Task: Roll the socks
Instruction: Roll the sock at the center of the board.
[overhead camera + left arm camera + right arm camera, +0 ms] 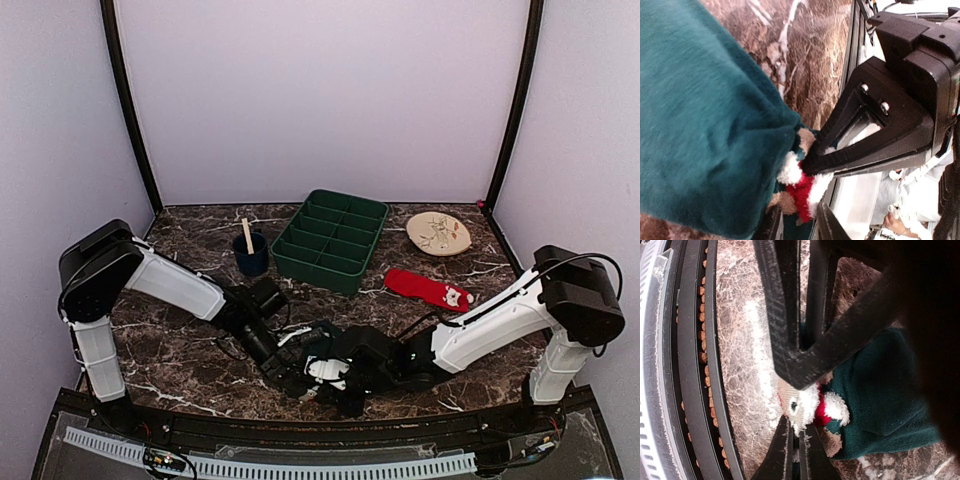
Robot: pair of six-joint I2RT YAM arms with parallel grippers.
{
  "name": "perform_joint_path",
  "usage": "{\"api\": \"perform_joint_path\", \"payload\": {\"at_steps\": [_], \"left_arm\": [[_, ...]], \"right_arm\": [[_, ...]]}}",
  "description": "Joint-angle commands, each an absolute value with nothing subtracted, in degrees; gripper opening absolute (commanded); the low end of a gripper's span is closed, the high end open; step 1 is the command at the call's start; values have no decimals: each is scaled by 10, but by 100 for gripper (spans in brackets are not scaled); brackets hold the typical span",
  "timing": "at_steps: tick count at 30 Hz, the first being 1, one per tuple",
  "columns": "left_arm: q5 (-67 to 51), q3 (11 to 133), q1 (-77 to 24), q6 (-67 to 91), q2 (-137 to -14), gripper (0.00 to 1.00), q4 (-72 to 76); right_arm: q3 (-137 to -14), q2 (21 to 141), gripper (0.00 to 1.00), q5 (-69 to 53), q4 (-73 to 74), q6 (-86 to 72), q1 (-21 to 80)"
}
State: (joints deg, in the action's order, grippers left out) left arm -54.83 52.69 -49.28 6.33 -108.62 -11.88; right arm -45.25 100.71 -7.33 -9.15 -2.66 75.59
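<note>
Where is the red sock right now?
In the top view the red sock lies on the right side, between the green tray and the right arm, just in front of the round plate.

In the top view, the tray (335, 240) sits at upper centre. The cup (251, 255) stands left of it with a stick (247, 235) in it, and the plate (438, 233) lies to its right. One sock (428, 290) lies below the plate. The other sock (705, 110) lies at lower centre, between the left gripper (800, 227) and the right gripper (809, 167).
</note>
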Motion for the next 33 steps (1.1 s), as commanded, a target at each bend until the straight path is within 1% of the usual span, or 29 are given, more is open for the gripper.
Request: {"api": "perform_joint_path", "payload": {"at_steps": [1,7,10,15,22,26,33], "left_arm": [[-489,491,-485,124,-1050,27,-38],[-450,441,-475,186,-1002,31,44],[-432,426,-473,207,-985,31,76],[-383,401,-474,235,-960,31,122],[-319,330,-475,271,-917,31,226],[-257,289,-491,246,-877,31,266],[-159,253,-568,160,-833,31,317]], "right_arm": [[-453,1022,0,-85,-61,-42,753],[-455,1019,0,-93,-51,-58,745],[-451,1018,0,-107,-53,-78,736],[-452,1020,0,-157,-55,-126,718],[-461,1014,0,-214,-40,-175,698],[-470,1018,0,-263,-32,-212,682],[-484,1022,0,-338,-15,-261,650]]}}
